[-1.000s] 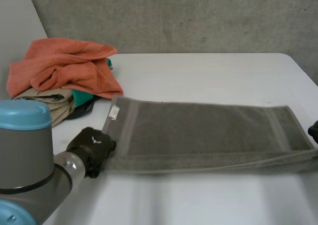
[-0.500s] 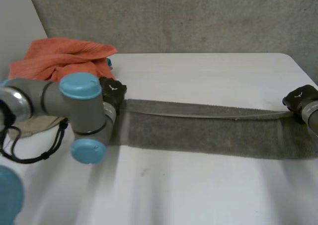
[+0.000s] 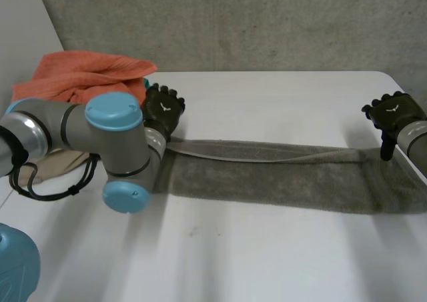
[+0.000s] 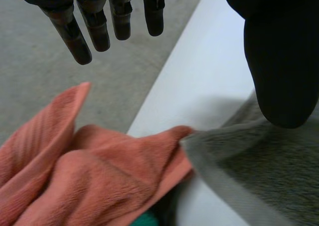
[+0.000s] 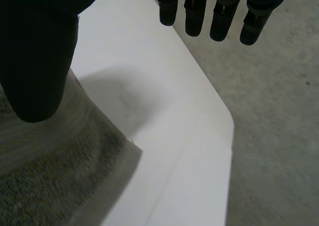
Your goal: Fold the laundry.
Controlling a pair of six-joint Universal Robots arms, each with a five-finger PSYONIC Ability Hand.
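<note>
A grey-brown towel (image 3: 287,179) lies folded into a long narrow strip across the white table (image 3: 267,102). My left hand (image 3: 163,109) hovers just beyond the strip's left end, its fingers (image 4: 84,26) straight and spread, with nothing in them. The towel's left corner (image 4: 239,156) lies below its thumb (image 4: 281,61). My right hand (image 3: 390,115) hangs over the strip's right end, fingers (image 5: 219,16) straight and apart, its thumb (image 5: 37,51) above the towel's right corner (image 5: 60,171).
A pile of laundry sits at the table's back left corner, with an orange towel (image 3: 83,82) on top, over beige and green cloth. The orange towel (image 4: 84,176) touches the grey towel's left end. The table's right edge (image 5: 227,136) runs close to my right hand.
Both hands carried the towel's near edge over to the far side, halving it into a narrow strip. They have now opened and let go of the far edge.
</note>
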